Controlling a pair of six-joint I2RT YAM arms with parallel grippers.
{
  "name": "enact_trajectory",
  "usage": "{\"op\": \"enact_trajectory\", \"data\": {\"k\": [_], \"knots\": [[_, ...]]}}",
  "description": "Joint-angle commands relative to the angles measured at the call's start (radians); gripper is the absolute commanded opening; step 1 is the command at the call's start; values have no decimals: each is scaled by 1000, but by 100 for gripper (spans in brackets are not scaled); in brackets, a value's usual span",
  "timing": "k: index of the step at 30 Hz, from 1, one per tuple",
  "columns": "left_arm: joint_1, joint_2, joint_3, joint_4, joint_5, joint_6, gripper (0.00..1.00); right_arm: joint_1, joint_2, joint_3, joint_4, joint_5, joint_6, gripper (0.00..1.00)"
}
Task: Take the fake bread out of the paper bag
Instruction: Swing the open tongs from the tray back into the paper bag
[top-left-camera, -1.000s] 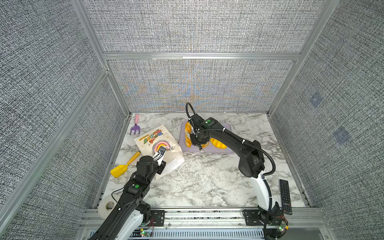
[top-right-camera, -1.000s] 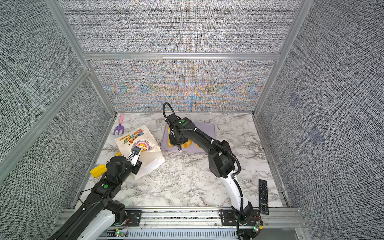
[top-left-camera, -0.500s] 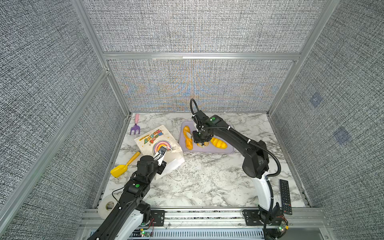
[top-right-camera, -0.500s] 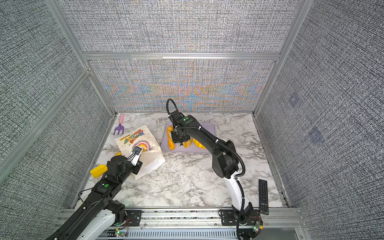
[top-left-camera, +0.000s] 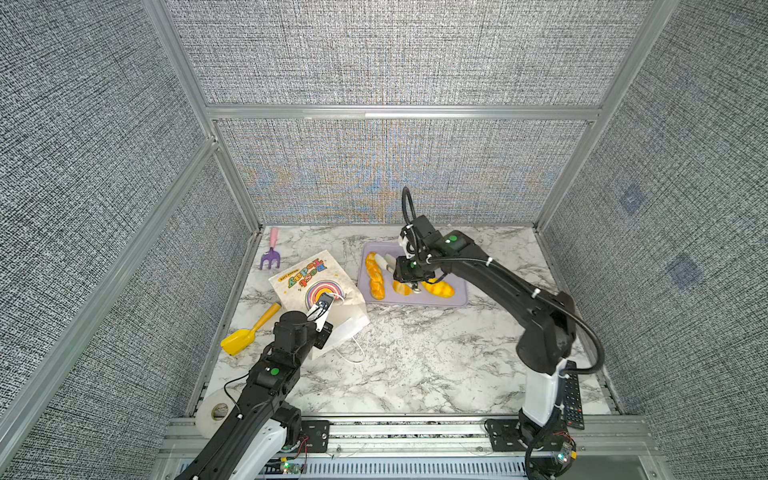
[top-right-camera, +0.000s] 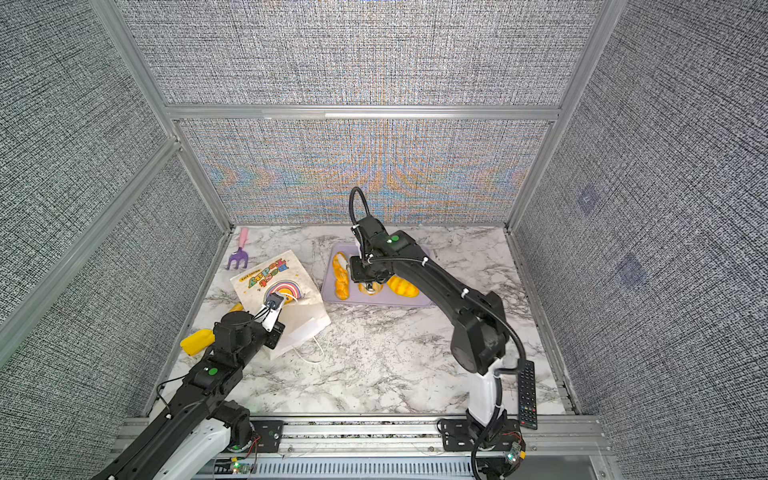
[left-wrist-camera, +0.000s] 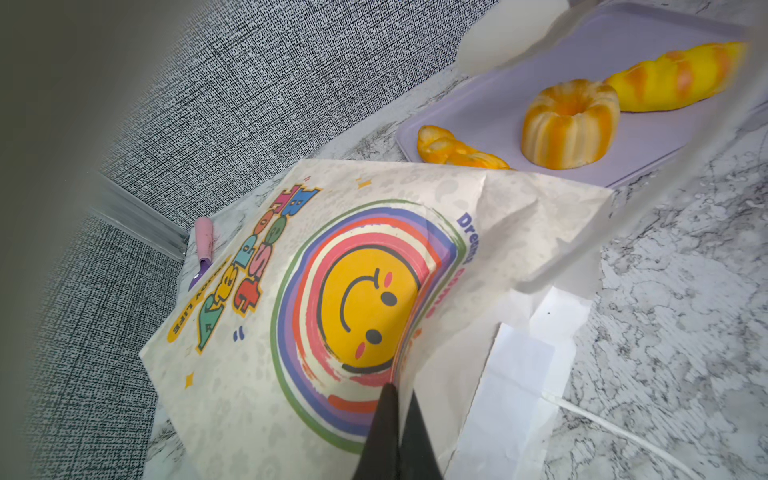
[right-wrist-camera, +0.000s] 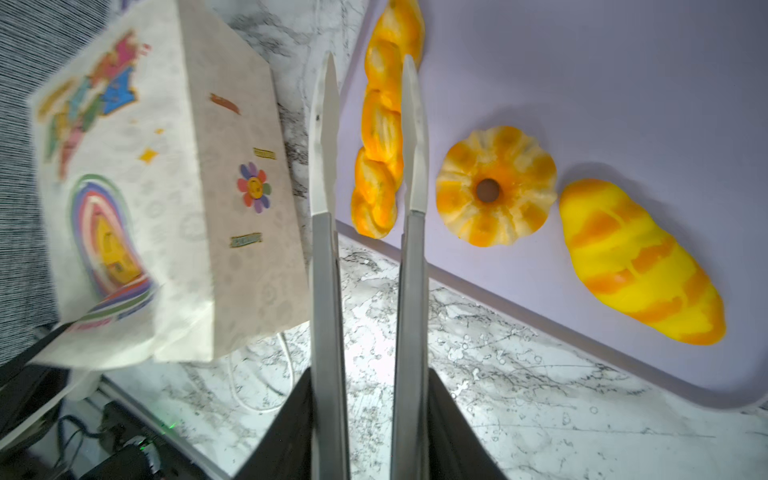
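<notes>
The paper bag (top-left-camera: 309, 282) lies tilted at the left of the marble table, its rainbow print up. My left gripper (left-wrist-camera: 397, 388) is shut on the bag's paper edge by its mouth. What the bag holds is hidden. Three pieces of fake bread lie on the lilac tray (top-left-camera: 457, 297): a braided stick (right-wrist-camera: 380, 124), a fluted ring bun (right-wrist-camera: 496, 187) and a striped roll (right-wrist-camera: 640, 266). My right gripper (right-wrist-camera: 369, 56) hangs above the tray's left end, over the braided stick, open with nothing between its fingers.
A yellow toy shovel (top-left-camera: 249, 332) and a purple toy rake (top-left-camera: 271, 255) lie along the left wall. The bag's white cord handle (top-left-camera: 353, 353) trails on the table. A remote (top-left-camera: 572, 395) sits front right, and a tape roll (top-left-camera: 216, 411) front left.
My right gripper has opened, let go of the braided stick on the tray and risen a little to the right. The left gripper and the bag have not moved.
</notes>
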Motion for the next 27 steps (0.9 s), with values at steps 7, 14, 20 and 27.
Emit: {"op": "enact_trajectory", "data": {"k": [7, 14, 20, 27], "knots": [[0, 22, 9, 31, 29, -26, 0, 56, -569, -693, 359, -144, 280, 34], [0, 29, 16, 43, 1, -42, 0, 298, -696, -940, 612, -140, 481, 36], [0, 48, 54, 21, -1, -35, 0, 349, -522, -936, 862, -183, 525, 36], [0, 47, 73, -7, -27, -12, 0, 337, -299, -801, 1008, -187, 514, 39]]}}
